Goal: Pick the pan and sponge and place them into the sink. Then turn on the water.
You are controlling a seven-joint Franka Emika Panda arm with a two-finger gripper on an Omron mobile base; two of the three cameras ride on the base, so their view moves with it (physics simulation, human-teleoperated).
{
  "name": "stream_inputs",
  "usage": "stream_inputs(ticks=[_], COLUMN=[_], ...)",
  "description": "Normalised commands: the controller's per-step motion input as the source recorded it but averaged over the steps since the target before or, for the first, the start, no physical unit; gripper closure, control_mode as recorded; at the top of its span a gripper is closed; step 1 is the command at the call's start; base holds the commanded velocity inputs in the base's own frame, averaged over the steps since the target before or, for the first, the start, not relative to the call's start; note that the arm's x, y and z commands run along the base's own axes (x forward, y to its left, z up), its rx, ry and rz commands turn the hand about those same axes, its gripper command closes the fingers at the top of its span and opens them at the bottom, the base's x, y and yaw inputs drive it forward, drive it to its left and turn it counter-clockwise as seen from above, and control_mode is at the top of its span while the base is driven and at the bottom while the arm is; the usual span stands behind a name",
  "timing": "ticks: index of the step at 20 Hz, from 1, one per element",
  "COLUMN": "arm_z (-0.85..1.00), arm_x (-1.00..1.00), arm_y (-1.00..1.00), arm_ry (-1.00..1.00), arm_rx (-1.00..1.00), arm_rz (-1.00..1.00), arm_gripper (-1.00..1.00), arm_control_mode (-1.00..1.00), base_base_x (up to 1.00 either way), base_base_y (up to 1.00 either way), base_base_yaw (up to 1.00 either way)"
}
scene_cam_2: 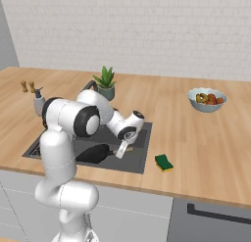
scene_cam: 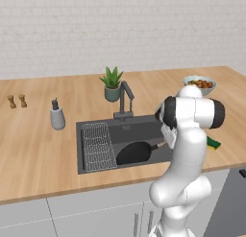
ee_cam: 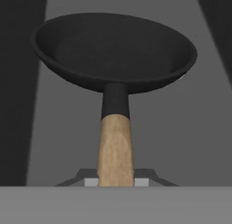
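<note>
The black pan (ee_cam: 113,51) hangs low inside the dark sink (scene_cam: 139,130), and its wooden handle (ee_cam: 115,146) runs back into my gripper (ee_cam: 116,182), which is shut on the handle's end. From the right base view the pan (scene_cam_2: 93,153) sits over the basin's near half, with my gripper (scene_cam_2: 120,153) at the handle. The green and yellow sponge (scene_cam_2: 164,162) lies on the counter just right of the sink (scene_cam_2: 139,153), apart from the gripper. No water falls from the faucet (scene_cam: 126,99).
A wire rack (scene_cam: 98,146) fills the sink's left side. A potted plant (scene_cam: 112,83) stands behind the faucet and a soap dispenser (scene_cam: 57,115) to its left. A fruit bowl (scene_cam_2: 207,99) sits at the far right, with two small shakers (scene_cam: 16,101) at the far left.
</note>
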Motion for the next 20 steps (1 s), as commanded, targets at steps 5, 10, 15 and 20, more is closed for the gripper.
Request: stream_inputs(ticks=[5,10,15,20], arm_z=[-0.46,-0.41,-0.35,-0.35], arm_x=[0.25,0.39,0.27,0.25], arm_y=[0.1,0.07,0.0,0.0], arm_ry=[0.0,0.0,0.0,0.0], arm_rx=[0.0,0.0,-0.07,-0.16], arm_rz=[0.04,0.02,0.0,0.0], arm_gripper=[1.0,1.0,1.0,1.0], arm_control_mode=[-1.0,-1.0,-1.0,-1.0], base_base_x=[0.0,0.0,0.0,0.0], base_base_y=[0.0,0.0,0.0,0.0], base_base_yaw=[0.0,0.0,0.0,0.0])
